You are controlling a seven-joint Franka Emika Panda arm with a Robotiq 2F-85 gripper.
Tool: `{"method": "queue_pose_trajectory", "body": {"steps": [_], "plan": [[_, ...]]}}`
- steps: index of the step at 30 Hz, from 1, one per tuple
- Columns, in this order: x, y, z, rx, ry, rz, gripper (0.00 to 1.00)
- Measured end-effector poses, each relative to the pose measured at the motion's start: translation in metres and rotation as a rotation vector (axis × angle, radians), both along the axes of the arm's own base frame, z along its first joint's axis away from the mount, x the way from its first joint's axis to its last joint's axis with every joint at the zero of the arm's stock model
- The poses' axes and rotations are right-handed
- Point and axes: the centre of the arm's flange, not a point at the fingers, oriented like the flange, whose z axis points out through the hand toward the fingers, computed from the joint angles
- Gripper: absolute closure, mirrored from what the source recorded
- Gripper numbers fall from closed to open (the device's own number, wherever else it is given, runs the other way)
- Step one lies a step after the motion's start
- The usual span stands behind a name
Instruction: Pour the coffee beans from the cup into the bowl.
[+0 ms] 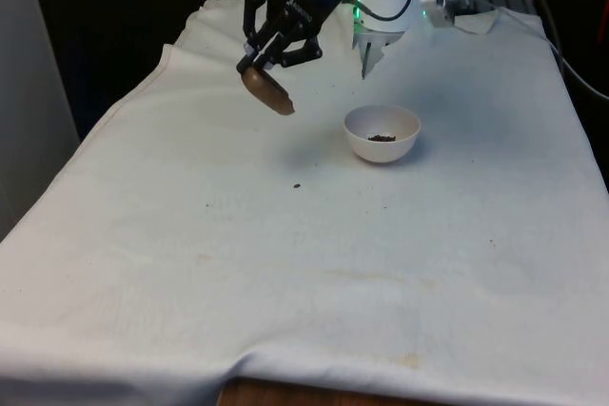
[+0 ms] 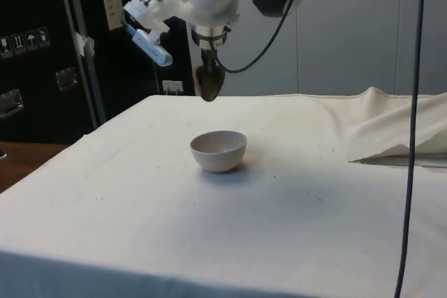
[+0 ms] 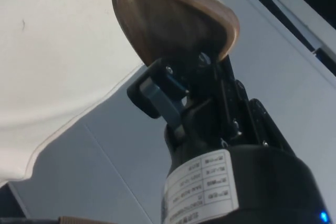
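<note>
My gripper (image 1: pixel 259 68) is shut on a brown wooden cup (image 1: pixel 267 90), held tilted in the air well above the cloth, to the front view's left of the bowl. From the side, the cup (image 2: pixel 209 83) hangs above and behind the bowl (image 2: pixel 219 150). The white bowl (image 1: pixel 382 133) stands upright on the cloth with a few dark coffee beans (image 1: pixel 383 137) in its bottom. In the wrist view the cup (image 3: pixel 173 22) is clamped at its rim by the fingers (image 3: pixel 157 95), and its hollow looks bare.
One stray bean (image 1: pixel 297 186) lies on the white cloth in front of the bowl. The cloth is bunched into a raised fold (image 2: pixel 391 130) at the robot's end. A black cable (image 2: pixel 412 137) hangs down at the side view's right.
</note>
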Motion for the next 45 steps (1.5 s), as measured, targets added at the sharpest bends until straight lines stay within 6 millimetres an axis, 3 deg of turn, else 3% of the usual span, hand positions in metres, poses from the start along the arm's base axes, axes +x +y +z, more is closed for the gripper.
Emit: {"method": "queue_pose_trajectory", "body": {"steps": [45], "plan": [[0.002,-0.053,-0.043,0.252,-0.013,-0.088,1.0]]}}
